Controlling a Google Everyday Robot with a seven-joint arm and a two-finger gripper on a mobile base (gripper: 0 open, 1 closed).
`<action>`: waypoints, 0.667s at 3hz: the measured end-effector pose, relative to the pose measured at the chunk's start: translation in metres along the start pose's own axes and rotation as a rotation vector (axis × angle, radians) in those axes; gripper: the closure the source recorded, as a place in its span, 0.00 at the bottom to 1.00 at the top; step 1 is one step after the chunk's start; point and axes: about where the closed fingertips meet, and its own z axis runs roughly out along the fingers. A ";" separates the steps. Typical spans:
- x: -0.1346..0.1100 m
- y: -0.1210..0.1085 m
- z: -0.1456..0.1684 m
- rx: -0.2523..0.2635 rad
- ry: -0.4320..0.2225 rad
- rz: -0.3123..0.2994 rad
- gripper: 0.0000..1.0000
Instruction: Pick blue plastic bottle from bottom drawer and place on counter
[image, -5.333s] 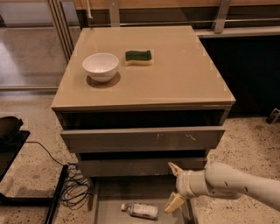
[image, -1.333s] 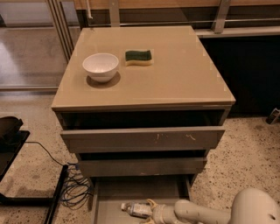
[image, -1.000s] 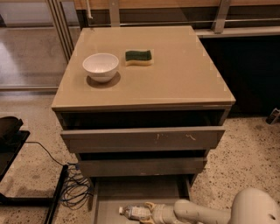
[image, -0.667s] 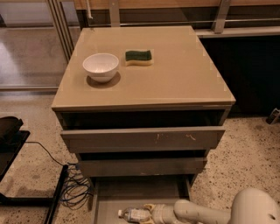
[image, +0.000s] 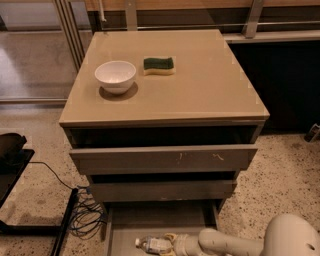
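Observation:
The blue plastic bottle (image: 150, 245) lies on its side on the grey floor of the pulled-out bottom drawer (image: 160, 219), cap to the left, at the lower edge of the view. My gripper (image: 171, 244) reaches in from the right, low inside the drawer, and its fingers close around the bottle's right end. My white arm (image: 230, 243) runs off to the lower right. The glossy beige counter (image: 205, 85) tops the cabinet above.
A white bowl (image: 115, 75) and a green-topped sponge (image: 159, 65) sit on the counter's back left. The two upper drawers (image: 165, 159) stand slightly out above the bottom one. Cables (image: 85, 220) and a black stand (image: 10, 165) lie on the floor to the left.
The arm came down from beside the drawer to the bottle. Over the last second the gripper and bottle shifted slightly toward the drawer's front edge.

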 end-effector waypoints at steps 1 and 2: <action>-0.012 -0.008 -0.042 0.004 -0.009 -0.013 1.00; -0.035 -0.026 -0.111 0.016 -0.028 -0.038 1.00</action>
